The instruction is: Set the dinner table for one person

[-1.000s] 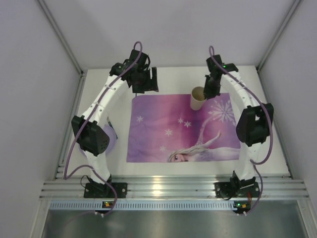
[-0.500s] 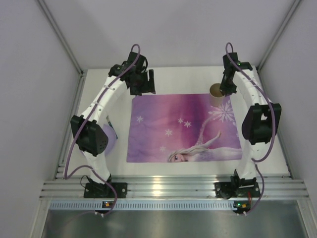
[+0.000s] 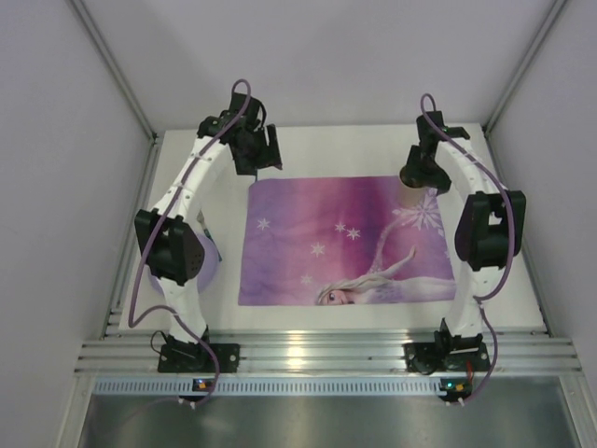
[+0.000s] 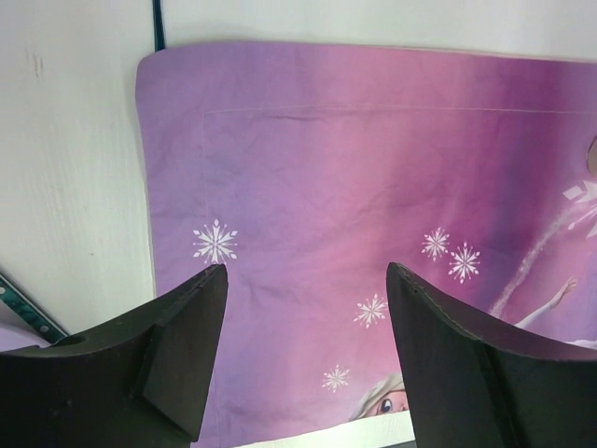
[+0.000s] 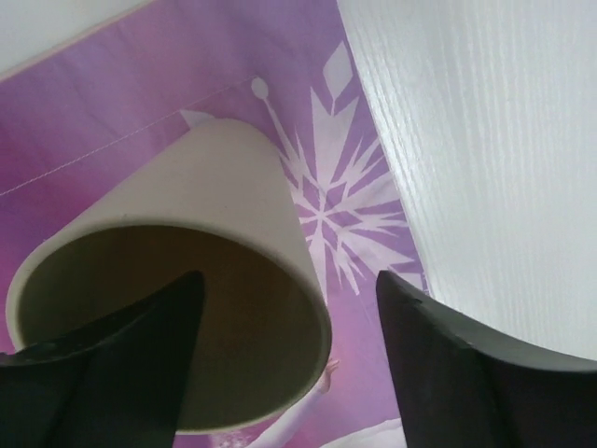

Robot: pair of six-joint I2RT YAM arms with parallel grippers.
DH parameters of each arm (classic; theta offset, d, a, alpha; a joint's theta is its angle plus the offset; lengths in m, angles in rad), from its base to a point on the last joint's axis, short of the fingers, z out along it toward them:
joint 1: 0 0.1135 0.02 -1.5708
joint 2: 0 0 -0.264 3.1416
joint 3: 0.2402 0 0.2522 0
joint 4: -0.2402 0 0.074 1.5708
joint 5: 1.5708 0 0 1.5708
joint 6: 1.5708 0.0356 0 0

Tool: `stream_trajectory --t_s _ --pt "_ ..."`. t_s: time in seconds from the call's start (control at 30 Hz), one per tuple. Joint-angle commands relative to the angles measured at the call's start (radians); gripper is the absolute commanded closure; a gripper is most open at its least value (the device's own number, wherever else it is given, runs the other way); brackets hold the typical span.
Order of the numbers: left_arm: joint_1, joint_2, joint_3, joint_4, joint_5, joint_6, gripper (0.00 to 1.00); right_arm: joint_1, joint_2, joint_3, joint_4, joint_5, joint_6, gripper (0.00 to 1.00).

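The white surface [image 3: 354,149] fills the work area under both arms, and the setting on it is only partly laid.

A purple placemat [image 3: 326,233] lies flat and square in the middle of it, so the base of the place setting looks done.

Just off the placemat's left edge, a pale purple thing [image 3: 211,259] shows beside the left arm's elbow. Most of it is hidden, so I cannot tell whether it is a plate or something else. It sits off the placemat.

A cream paper cup [image 5: 205,196] stands upright on the placemat's far right corner, next to the large white snowflake print. That is a sensible spot for a drink, so this item appears to be placed.

The right end effector [image 5: 289,280] hangs directly above the cup with its jaws apart. One finger is over the cup's mouth and the other is outside the wall, with a visible gap, so it grips nothing.

The left end effector [image 4: 306,271] hovers over the placemat's far left corner with its jaws wide and nothing between them.

No plate, cutlery or napkin can be seen on the placemat. By my reckoning the mat and cup are in place and most of the setting is left to do. The hidden purple item is the likeliest next piece.
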Motion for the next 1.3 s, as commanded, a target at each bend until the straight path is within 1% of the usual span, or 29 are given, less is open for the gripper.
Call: stream_trajectory --t_s 0.0,0.03,0.1,0.13,0.2,0.23,0.27,0.37,0.4,0.5,0.6,0.63,0.67,0.7,0.73,0.77,0.83,0.93,0.97,1.1,1.2,1.27 --pt "0.007 0.030 0.051 0.033 -0.011 -0.008 0.26 -0.019 -0.039 0.065 0.008 0.011 -0.006 0.23" --pt "0.009 0.033 0.054 0.036 -0.018 -0.010 0.26 -0.020 -0.042 0.098 0.000 0.012 -0.010 0.13" --pt "0.012 0.049 0.060 0.041 -0.022 -0.016 0.26 -0.020 -0.042 0.137 -0.031 0.011 -0.015 0.06" --pt "0.012 0.053 0.070 0.039 -0.022 -0.021 0.26 -0.020 -0.044 0.178 -0.043 0.009 -0.015 0.02" --pt "0.013 0.067 0.074 0.039 -0.094 -0.034 0.26 -0.020 -0.053 0.212 -0.072 -0.006 -0.016 0.00" --pt "0.013 0.070 0.074 0.038 -0.123 -0.039 0.25 -0.020 -0.068 0.238 -0.080 -0.015 -0.012 0.00" --pt "0.013 0.073 0.068 0.044 -0.190 -0.041 0.25 -0.020 -0.077 0.247 -0.088 -0.023 -0.012 0.00" --pt "0.013 0.092 0.060 0.084 -0.241 0.002 0.24 -0.020 -0.140 0.256 -0.109 -0.038 -0.004 0.00" --pt "0.023 0.125 0.074 0.084 -0.252 0.010 0.24 -0.020 -0.156 0.252 -0.115 -0.046 -0.004 0.00" --pt "0.055 0.188 0.116 0.096 -0.231 0.004 0.26 -0.020 -0.228 0.223 -0.132 -0.077 0.000 0.00" --pt "0.070 0.231 0.094 0.205 -0.220 0.045 0.26 -0.020 -0.312 0.169 -0.125 -0.142 -0.009 0.00" --pt "0.073 0.249 0.099 0.231 -0.199 0.062 0.27 -0.020 -0.362 0.120 -0.112 -0.187 -0.019 0.00" --pt "0.076 0.271 0.111 0.269 -0.185 0.097 0.28 -0.019 -0.387 0.096 -0.096 -0.198 -0.027 0.00" --pt "0.084 0.330 0.132 0.274 -0.174 0.105 0.30 -0.019 -0.412 0.070 -0.092 -0.199 -0.029 0.00" --pt "0.090 0.363 0.189 0.279 -0.138 0.110 0.31 -0.019 -0.454 0.022 -0.089 -0.202 -0.030 0.00" --pt "0.096 0.391 0.209 0.292 -0.110 0.117 0.33 -0.019 -0.473 -0.003 -0.088 -0.212 -0.033 0.00" --pt "0.108 0.446 0.225 0.367 -0.067 0.114 0.34 -0.019 -0.517 -0.056 -0.097 -0.206 -0.029 0.00" --pt "0.118 0.481 0.226 0.463 -0.068 0.094 0.34 -0.019 -0.577 -0.121 -0.100 -0.225 -0.019 0.00" --pt "0.121 0.489 0.229 0.475 -0.096 0.085 0.34 -0.019 -0.590 -0.136 -0.095 -0.230 -0.018 0.00" --pt "0.138 0.568 0.309 0.481 -0.127 0.070 0.33 -0.019 -0.637 -0.219 -0.094 -0.239 -0.016 0.00" --pt "0.138 0.628 0.373 0.448 -0.160 0.087 0.33 -0.019 -0.663 -0.271 -0.086 -0.239 -0.019 0.00" --pt "0.136 0.670 0.398 0.414 -0.182 0.102 0.35 -0.020 -0.674 -0.294 -0.079 -0.235 -0.021 0.00"
